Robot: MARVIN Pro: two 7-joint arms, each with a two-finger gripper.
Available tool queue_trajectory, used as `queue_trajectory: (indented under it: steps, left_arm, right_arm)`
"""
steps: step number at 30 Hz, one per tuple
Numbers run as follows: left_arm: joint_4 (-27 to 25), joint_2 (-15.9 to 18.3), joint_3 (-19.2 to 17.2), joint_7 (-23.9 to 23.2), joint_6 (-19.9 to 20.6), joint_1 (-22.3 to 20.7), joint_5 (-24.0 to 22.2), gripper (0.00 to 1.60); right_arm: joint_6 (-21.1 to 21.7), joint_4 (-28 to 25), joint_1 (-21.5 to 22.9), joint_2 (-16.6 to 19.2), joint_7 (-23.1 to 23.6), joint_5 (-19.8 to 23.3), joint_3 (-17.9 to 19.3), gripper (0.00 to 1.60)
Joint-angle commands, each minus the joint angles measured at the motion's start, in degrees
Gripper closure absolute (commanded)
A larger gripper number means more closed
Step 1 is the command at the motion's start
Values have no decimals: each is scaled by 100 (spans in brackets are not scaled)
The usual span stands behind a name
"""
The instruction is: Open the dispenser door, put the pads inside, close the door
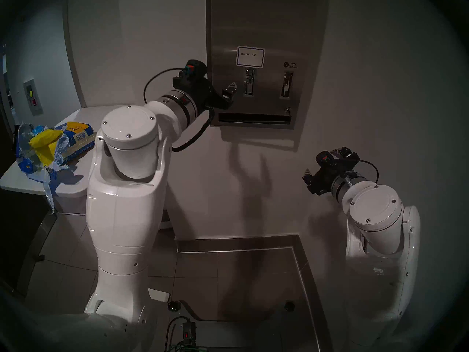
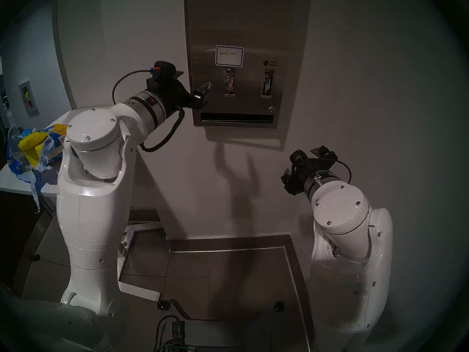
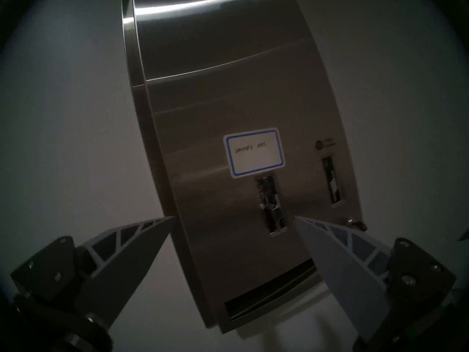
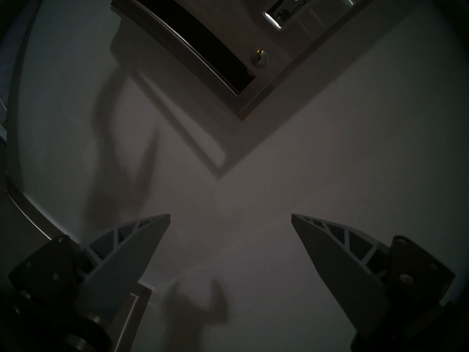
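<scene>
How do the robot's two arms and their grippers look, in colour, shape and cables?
Both arms have glossy white rounded shells with round screwed joint caps, then a silver and black wrist ring. The left gripper and right gripper are black, with pale grey pointed fingers braced by triangular ribs. A black cable loops beside each wrist.

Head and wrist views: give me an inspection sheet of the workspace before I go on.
Surface: white counter at far left.
Job's things: brushed-steel dispenser door shut flat on the wall; white blue-bordered label, two lever slots, round key lock, long bottom slot. Daisy-printed pads: nothing seen.
Clutter: torn blue-and-yellow plastic bag with yellow packets on the counter.
Hands: left hand open, empty, at the door's left edge; right hand open, empty, facing bare wall below the dispenser.
Cables: black wrist cable looping at each arm.
Surroundings: grey wall, tiled floor, steel kickplate.
</scene>
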Motion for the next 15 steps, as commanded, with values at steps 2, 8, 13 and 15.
queue_trajectory:
  steps: [2, 8, 13, 15]
  left_arm:
    - [35, -13, 82, 648, -758, 199, 438, 0]
    - [142, 5, 11, 1057, -1010, 445, 687, 0]
    - [181, -15, 11, 1296, -1154, 687, 795, 0]
    - [200, -42, 2, 1406, -1211, 780, 826, 0]
  right_arm:
    - [-304, -203, 572, 41, 23, 342, -16, 0]
    - [-468, -203, 894, 28, 27, 625, -115, 0]
    - [-627, -203, 1158, 34, -7, 814, -224, 0]
    - [-710, -203, 1216, 36, -50, 888, -255, 0]
